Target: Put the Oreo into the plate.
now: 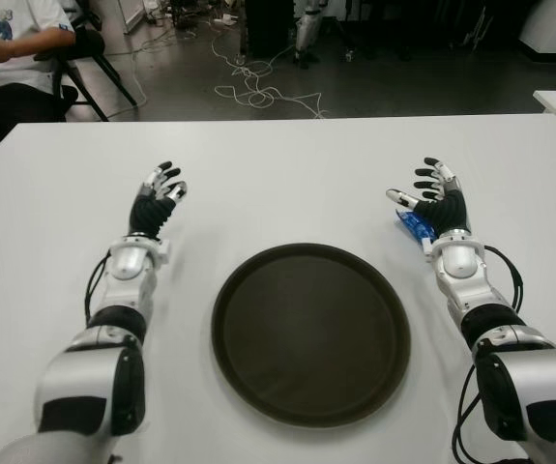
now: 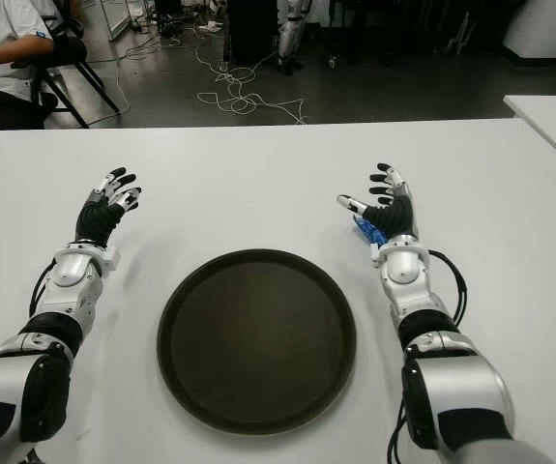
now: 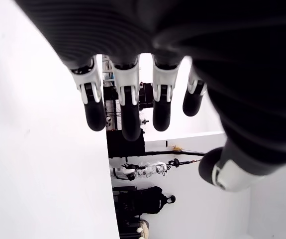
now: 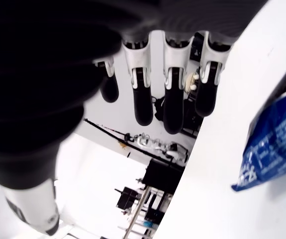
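Right hand [image 2: 382, 205], fingers spread and empty, hovers over the blue Oreo [image 1: 415, 226] packet lying on the table [image 1: 287, 174], right of the plate [image 1: 311, 333]. Left hand [image 1: 159, 198], also spread, shows left of the plate. A good grasp probably closes across the packet's width.

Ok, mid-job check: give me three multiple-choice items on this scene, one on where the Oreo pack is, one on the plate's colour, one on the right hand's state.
1. Where is the Oreo pack?
A. on the plate
B. on the table under the right hand
C. in the left hand

2. What colour is the plate?
A. dark brown
B. white
C. red

3. What is the right hand's state?
A. shut on the pack
B. open, holding nothing
C. out of view

Answers:
1 B: the blue Oreo pack lies on the white table beneath the right hand, beside the plate.
2 A: the round plate is dark brown and holds nothing.
3 B: the right wrist view shows the fingers spread, the pack apart from them. The left hand is also open.
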